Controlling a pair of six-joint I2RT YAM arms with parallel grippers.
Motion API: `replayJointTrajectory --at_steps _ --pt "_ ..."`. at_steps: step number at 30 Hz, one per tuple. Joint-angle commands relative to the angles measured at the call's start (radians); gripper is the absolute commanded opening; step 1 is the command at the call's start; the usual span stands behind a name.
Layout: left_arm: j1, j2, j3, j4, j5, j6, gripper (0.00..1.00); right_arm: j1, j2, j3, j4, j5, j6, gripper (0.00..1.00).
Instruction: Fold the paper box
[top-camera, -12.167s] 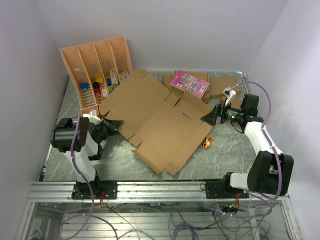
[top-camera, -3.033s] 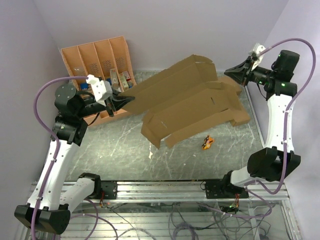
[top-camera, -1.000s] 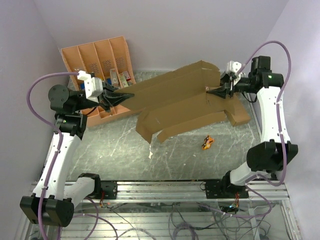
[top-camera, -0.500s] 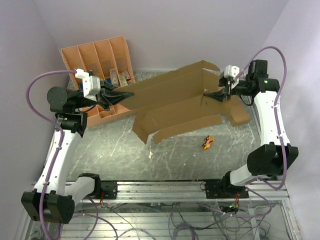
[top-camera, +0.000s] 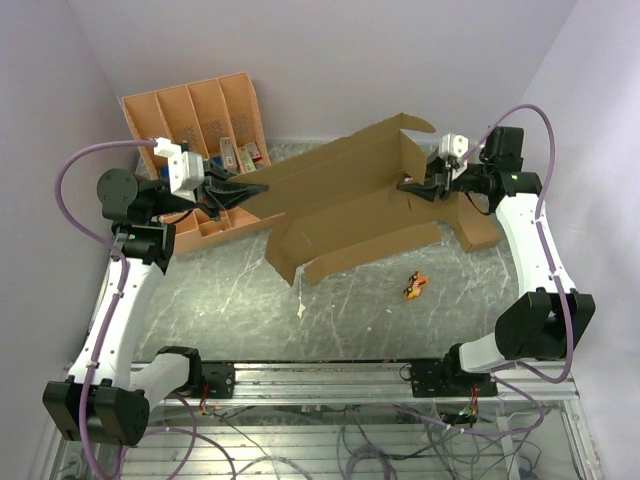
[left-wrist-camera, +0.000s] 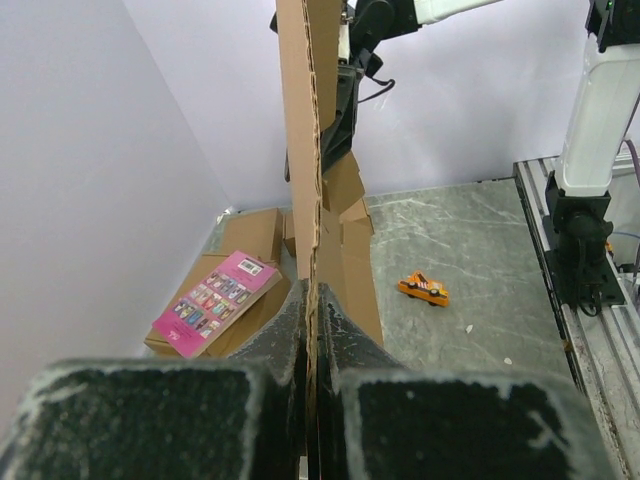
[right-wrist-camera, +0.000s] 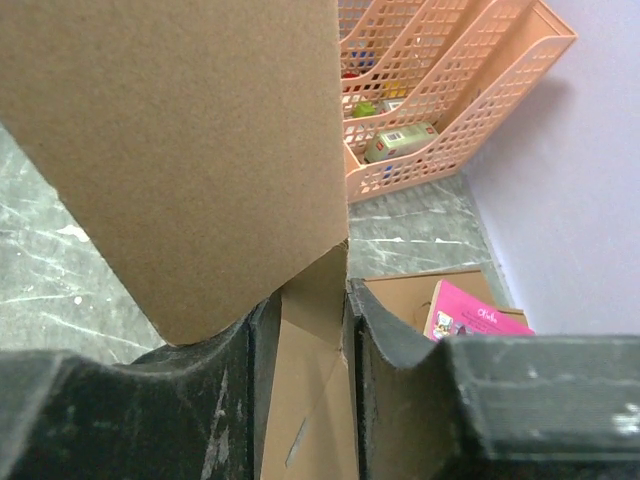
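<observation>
While the large brown corrugated cardboard box blank (top-camera: 340, 205) hangs above the grey marbled table (top-camera: 230, 300) between my two arms, its long axis runs from my left gripper (top-camera: 243, 188) across to my right gripper (top-camera: 408, 185).

Left fingers: pinched tight on the sheet's left edge (edge-on in the wrist view, no gap showing).

Right fingers: narrowly apart, cardboard in the gap, just below the upright end flap (top-camera: 412, 150); clamped or not, I cannot tell.

Judgement: my right arm is nearer that flap, so the fold falls to it, with the left anchoring.
</observation>
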Motion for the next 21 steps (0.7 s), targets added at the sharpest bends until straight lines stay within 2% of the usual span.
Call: replayJointTrajectory --at_steps 1,4,11,17,21 --pt "0.0 -0.009 0.011 -0.061 0.029 0.054 0.07 0.014 -0.041 -0.019 0.136 0.011 0.101 0.34" --pt "0.0 -0.011 0.012 -0.059 0.041 0.049 0.07 0.012 -0.037 -0.019 0.154 0.015 0.112 0.41" --pt "0.0 -0.012 0.017 -0.01 0.071 -0.003 0.07 0.011 -0.012 0.003 0.154 0.016 0.099 0.44" --pt "0.0 -0.019 0.026 -0.052 0.083 0.023 0.07 -0.015 -0.003 0.016 0.203 0.002 0.14 0.45" --pt "0.0 -0.022 0.042 -0.104 0.08 0.061 0.07 -0.034 -0.002 0.034 0.155 -0.021 0.103 0.51"
